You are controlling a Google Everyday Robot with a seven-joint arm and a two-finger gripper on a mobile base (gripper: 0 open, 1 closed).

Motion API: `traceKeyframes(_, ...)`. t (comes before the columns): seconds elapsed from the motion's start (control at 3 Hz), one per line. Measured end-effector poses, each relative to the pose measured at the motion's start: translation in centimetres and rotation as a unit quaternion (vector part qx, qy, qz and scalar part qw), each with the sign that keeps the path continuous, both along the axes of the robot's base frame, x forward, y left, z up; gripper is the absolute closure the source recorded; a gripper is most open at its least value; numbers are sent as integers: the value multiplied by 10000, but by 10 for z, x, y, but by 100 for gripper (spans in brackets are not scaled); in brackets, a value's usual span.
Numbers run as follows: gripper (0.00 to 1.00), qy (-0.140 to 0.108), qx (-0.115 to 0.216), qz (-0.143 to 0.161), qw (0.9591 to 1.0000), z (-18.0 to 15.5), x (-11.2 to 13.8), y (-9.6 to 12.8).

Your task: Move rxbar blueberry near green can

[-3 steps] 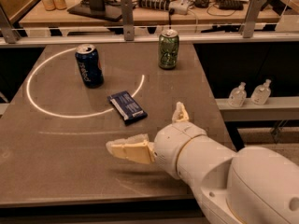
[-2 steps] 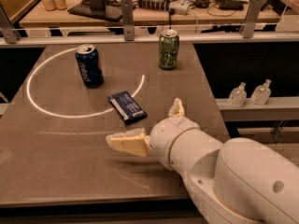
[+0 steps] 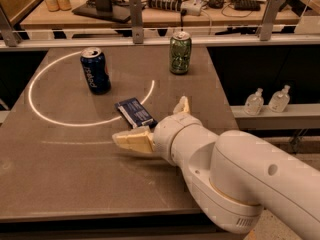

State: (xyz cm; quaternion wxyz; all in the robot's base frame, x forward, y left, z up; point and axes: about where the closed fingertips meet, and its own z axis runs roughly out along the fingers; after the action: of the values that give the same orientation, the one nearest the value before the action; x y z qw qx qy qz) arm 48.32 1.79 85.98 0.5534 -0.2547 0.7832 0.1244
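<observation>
Arm: the white, rounded robot arm (image 3: 240, 179) fills the near right corner and reaches in over the near part of the table.
Gripper: the two-finger gripper with cream pads (image 3: 150, 119) sits low over mid-table. Its fingers are spread wide and grip nothing, one pointing left and one pointing away.
Bar: the rxbar blueberry, a flat rectangular bar in a dark navy wrapper (image 3: 133, 112), lies flat and diagonal. Its near end sits between the spread fingers; whether anything touches it cannot be told.
Handling: it is probably light and fairly stiff, and its slick film wrapper is likely to slide on the top or crinkle under pressure.
Hold: the best grip is likely across the narrow width at mid-length, fingers down on the long edges.
Table: the dark grey-brown tabletop (image 3: 65, 179) has its near edge just under the arm and its right edge close by.
Blue can: the upright dark blue soda can (image 3: 95, 70) stands left of and beyond the bar, off the likely path.
Room: bare top lies between the bar and the target.
Green can: the upright green metallic can with a silver top (image 3: 180, 52) stands right of the middle on the far side, near the back edge and the metal rail (image 3: 75, 38), so the front and left of the can look like the safer places to set the bar down.
</observation>
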Motion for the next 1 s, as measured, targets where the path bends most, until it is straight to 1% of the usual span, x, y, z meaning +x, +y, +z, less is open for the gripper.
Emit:
traceKeyframes(0.33,0,27,10,-180,9998,-11,17,2)
traceKeyframes(0.67,0,87,132,-291,9995,-24,23,7)
traceKeyframes(1.0,0,165,200,-265,9993,-39,24,18)
